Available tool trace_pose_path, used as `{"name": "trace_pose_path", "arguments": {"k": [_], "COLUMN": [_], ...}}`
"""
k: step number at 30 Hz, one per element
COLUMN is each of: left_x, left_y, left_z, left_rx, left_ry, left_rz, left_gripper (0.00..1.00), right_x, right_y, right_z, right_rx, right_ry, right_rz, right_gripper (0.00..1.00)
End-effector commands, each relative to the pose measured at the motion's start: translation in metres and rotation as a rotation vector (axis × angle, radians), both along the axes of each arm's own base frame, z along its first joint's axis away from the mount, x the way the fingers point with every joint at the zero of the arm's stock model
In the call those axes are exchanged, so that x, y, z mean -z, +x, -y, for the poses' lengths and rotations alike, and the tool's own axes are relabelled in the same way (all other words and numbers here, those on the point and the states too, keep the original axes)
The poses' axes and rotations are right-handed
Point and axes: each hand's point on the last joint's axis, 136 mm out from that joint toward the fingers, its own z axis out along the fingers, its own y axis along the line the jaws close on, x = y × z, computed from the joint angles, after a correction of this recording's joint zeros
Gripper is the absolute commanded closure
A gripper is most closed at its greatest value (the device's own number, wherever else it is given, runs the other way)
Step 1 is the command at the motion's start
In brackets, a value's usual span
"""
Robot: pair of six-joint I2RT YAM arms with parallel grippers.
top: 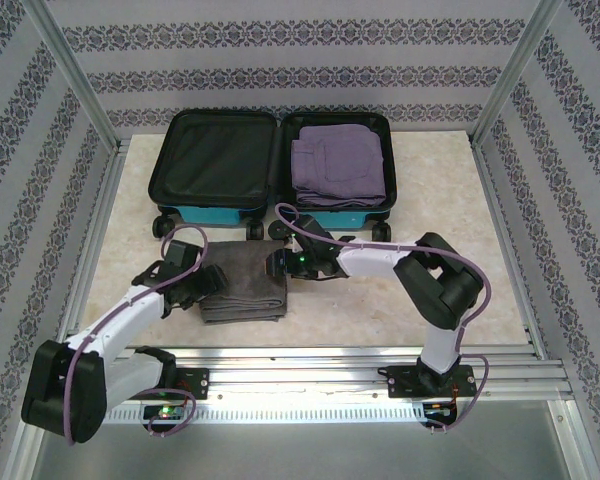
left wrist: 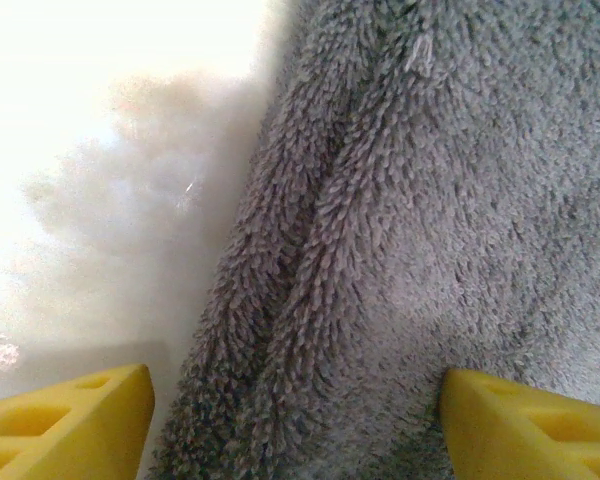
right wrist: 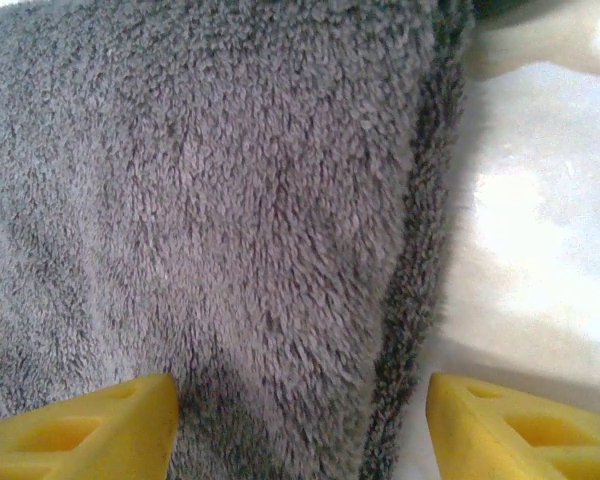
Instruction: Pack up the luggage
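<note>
- The luggage [top: 215, 160] lies open at the far side of the table [top: 440, 230]. Its left half is bare black lining, and its right half holds folded purple clothes [top: 338, 165].
- A folded grey fleece [top: 245, 285] lies just in front of it. It is probably light, soft and floppy, so it is best pinched at its thick folded edges.
- The left end effector [left wrist: 300, 425] is spread wide astride the fleece's left edge, gripping nothing.
- The right end effector [right wrist: 300, 430] is equally wide astride the right edge, also empty.

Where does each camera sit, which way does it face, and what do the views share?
Top external: above and behind the bases, looking down on left arm, right arm, luggage, grey towel.
Left wrist: facing down at the towel's left edge; left gripper's yellow fingers show.
Right wrist: towel's right edge; right gripper's yellow fingers.
Shared: the towel.
</note>
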Motion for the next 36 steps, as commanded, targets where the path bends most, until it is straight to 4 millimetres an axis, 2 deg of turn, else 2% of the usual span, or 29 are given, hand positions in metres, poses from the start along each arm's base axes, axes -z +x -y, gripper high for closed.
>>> {"name": "trace_pose_path", "arguments": {"k": [1,7,13,16,19,21,25,27,32,36], "left_x": [-0.007,0.005,0.006,0.003,-0.001,-0.003,-0.003,-0.004,-0.016,-0.031], "left_y": [0.013,0.021,0.028,0.030,0.030,0.030,0.031,0.030,0.029,0.028], "left_z": [0.008,0.021,0.034,0.037,0.038,0.039,0.045,0.046,0.047,0.049], "left_rx": [0.078,0.126,0.161,0.170,0.170,0.171,0.167,0.167,0.183,0.185], "left_ry": [0.006,-0.035,-0.094,-0.111,-0.117,-0.127,-0.177,-0.178,-0.187,-0.204], "left_rz": [0.036,0.010,0.029,0.044,0.057,0.067,0.090,0.082,0.112,0.155], "left_gripper": [0.24,0.26,0.29,0.33,0.38,0.47,0.69,0.80,0.90,0.93], "right_x": [-0.003,-0.001,0.006,0.006,0.004,0.001,-0.004,-0.009,-0.027,-0.041], "right_y": [0.004,0.004,0.000,0.000,0.001,0.002,0.003,0.003,0.005,0.007], "right_z": [-0.013,-0.023,-0.031,-0.032,-0.032,-0.032,-0.032,-0.032,-0.029,-0.025], "right_rx": [-0.021,-0.041,-0.059,-0.063,-0.072,-0.081,-0.095,-0.105,-0.125,-0.127], "right_ry": [0.014,0.026,0.034,0.031,0.023,0.018,0.021,0.023,0.029,0.022], "right_rz": [0.017,0.005,-0.022,-0.023,-0.006,0.006,0.025,0.038,0.092,0.132], "right_gripper": [0.34,0.35,0.40,0.47,0.60,0.70,0.78,0.86,1.00,1.00]}}
